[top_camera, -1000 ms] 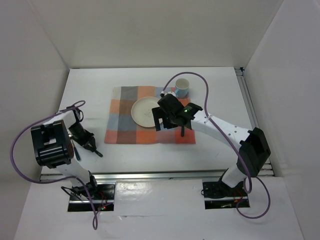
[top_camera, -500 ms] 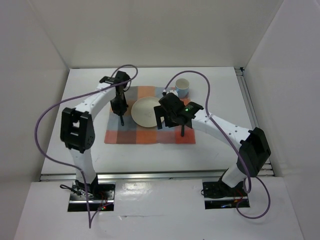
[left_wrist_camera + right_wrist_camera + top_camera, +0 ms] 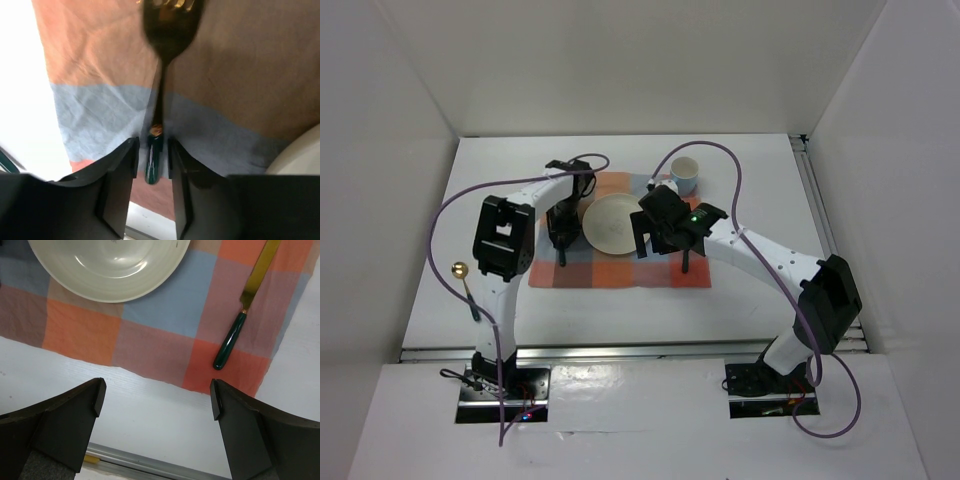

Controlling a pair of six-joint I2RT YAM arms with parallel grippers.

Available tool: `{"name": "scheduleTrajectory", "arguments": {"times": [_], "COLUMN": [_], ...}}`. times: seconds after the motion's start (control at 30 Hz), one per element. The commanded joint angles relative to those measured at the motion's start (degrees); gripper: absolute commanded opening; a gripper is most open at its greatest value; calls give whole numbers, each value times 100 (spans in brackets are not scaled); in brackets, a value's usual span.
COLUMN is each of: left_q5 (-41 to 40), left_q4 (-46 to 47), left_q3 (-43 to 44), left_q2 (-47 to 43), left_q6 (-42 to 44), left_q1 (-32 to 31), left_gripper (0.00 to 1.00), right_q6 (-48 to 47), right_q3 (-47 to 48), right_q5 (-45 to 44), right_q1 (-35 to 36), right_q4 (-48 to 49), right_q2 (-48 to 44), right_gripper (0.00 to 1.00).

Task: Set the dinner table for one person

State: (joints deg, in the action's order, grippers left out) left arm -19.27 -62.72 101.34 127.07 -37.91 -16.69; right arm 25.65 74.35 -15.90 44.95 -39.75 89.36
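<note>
The fork [image 3: 161, 75] between the left gripper's [image 3: 152, 145] matt black plastic fingers [image 3: 117, 185] had a shiny gold-toned metal head and a glossy green handle. Beneath it the mat [image 3: 100, 115] was creased woven cloth. Ahead of the right gripper [image 3: 157, 387], the plate [image 3: 107, 265] looked smooth and glazed, the dinner table [image 3: 125, 410] matt white.

The top camera looks down from above the near edge across the whole dinner table [image 3: 740, 300]. Both wrist cameras face down, close over the mat [image 3: 165, 300], the left at the fork [image 3: 161, 90]; all show the plate [image 3: 110, 265].
</note>
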Motion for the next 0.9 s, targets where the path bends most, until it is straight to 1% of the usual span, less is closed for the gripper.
{"name": "scheduleTrajectory", "arguments": {"times": [0.0, 0.03, 0.07, 0.2, 0.27, 0.3, 0.33, 0.37, 0.4, 0.43, 0.47, 0.5, 0.53, 0.57, 0.6, 0.63, 0.67, 0.7, 0.8, 0.87], "left_q5": [-332, -332, -228, 9, 142, 203, 204, 204, 204, 100, 46, 46, 142, 238, 335, 519, 607, 678, 731, 539], "left_q4": [-302, -302, -302, -364, -434, -434, -434, -356, -355, -355, -294, -163, -92, 13, 145, 398, 523, 628, 796, 797], "left_q3": [193, 193, 254, 325, 212, 98, -243, -481, -718, -973, -1507, -1764, -2010, -2491, -2740, -2977, -3363, -3514, -3858, -3859], "left_q2": [56, -84, -164, -691, -1085, -1244, -1428, -1822, -2000, -2167, -2308, -2553, -2677, -2783, -2914, -3150, -3249, -3328, -3434, -3382], "left_q6": [-94, -94, -94, -94, -173, -329, -392, -393, -488, -646, -700, -700, -700, -700, -700, -752, -753, -753, -806, -928], "left_q1": [-71, -71, -124, -71, 95, 287, 402, 534, 822, 982, 1149, 1533, 1746, 1939, 2333, 2528, 2713, 3037, 3443, 3575], "left_gripper": [49, 55, 63, 68, 70, 76, 81, 90, 100, 100, 100, 100, 100, 100, 99, 95, 87, 77, 76, 80], "right_q6": [-42, -42, -42, -95, -95, -147, -148, -148, -148, -148, -148, -148, -148, -200, -201, -201, -201, -201, -253, -253], "right_q3": [221, 273, 273, 326, 326, 326, 326, 326, 326, 326, 256, 256, 204, 203, 151, 150, 150, 150, 89, 89], "right_q5": [-141, -141, -141, -141, -141, -141, -89, -89, -89, -89, -2, -1, -1, 95, 96, 157, 157, 218, 289, 289], "right_q1": [-39, -39, -39, -39, -39, -39, -39, -39, -39, -39, -39, -39, -39, -91, -92, -92, -92, -92, -92, -92], "right_q4": [-103, -103, -103, -103, -103, -103, -103, -103, -51, -51, -51, 19, 89, 90, 90, 142, 143, 143, 195, 195], "right_q2": [-191, -191, -139, -138, -138, -138, -138, -138, -138, -138, -138, -191, -191, -191, -191, -191, -191, -243, -244, -296], "right_gripper": [99, 99, 99, 99, 99, 99, 99, 99, 99, 99, 99, 99, 99, 99, 99, 99, 99, 99, 99, 99]}}
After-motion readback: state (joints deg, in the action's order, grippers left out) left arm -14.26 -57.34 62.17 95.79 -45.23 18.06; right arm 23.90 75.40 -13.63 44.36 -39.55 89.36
